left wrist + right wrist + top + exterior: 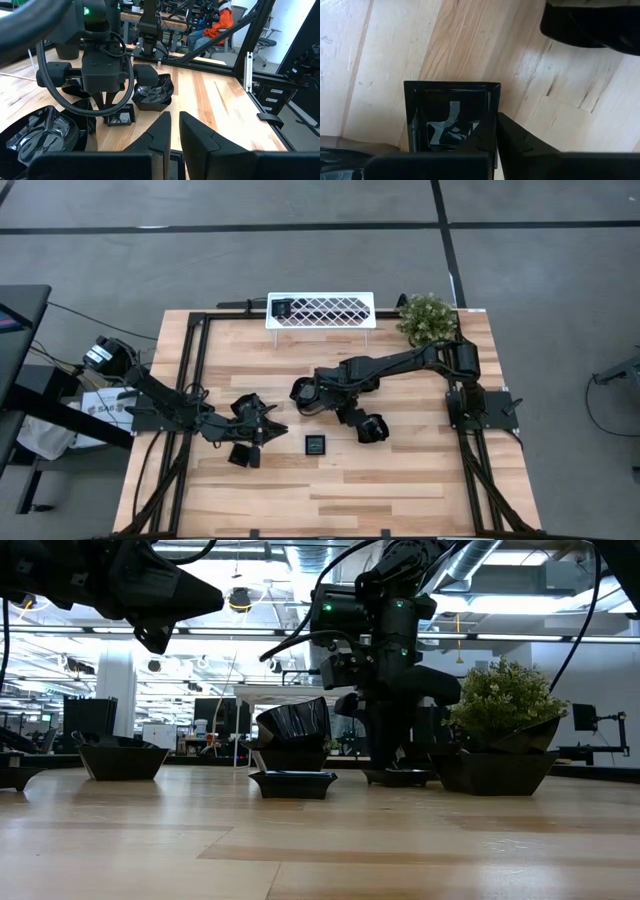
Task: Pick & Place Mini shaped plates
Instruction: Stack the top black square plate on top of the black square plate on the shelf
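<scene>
Several small black plates lie on the wooden table. A flat square one [316, 445] sits near the middle, a deeper one [372, 428] to its right and another [243, 453] by the left arm. My right gripper [496, 132] points down at a further square plate [450, 115], which lies flat on the table [120, 118], and is shut on its rim. The arm hides this plate from above. My left gripper [175, 125] hangs shut and empty above the table's left half [270, 425]. My right gripper has the square plate's side rim [497, 105] pinched between its two fingers, which come at it from above and point down. The plate's base rests flat on the table [400, 777].
A white lattice rack [320, 310] stands at the far edge with a black plate [281, 308] in its left end. A potted plant [428, 318] fills the far right corner. Another deep plate [42, 132] lies close to the left gripper. A person in orange [222, 22] sits beyond the table.
</scene>
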Robot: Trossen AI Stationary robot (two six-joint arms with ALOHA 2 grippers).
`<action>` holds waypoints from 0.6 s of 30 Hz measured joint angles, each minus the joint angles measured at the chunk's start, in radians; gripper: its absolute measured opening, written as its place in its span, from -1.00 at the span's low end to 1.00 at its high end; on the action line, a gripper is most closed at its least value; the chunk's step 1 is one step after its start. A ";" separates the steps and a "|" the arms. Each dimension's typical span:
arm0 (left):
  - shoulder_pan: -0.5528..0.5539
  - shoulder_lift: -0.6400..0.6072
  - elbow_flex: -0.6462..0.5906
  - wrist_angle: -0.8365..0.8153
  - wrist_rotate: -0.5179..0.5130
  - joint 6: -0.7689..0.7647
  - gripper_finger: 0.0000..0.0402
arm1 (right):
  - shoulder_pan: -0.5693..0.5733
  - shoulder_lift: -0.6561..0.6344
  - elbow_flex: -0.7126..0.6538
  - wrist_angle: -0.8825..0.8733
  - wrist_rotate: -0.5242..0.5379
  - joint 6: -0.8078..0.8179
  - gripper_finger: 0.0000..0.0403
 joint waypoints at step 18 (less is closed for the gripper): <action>0.000 0.000 0.000 0.000 0.000 0.000 -0.80 | -0.001 -0.006 0.149 -0.122 0.002 -0.034 -1.00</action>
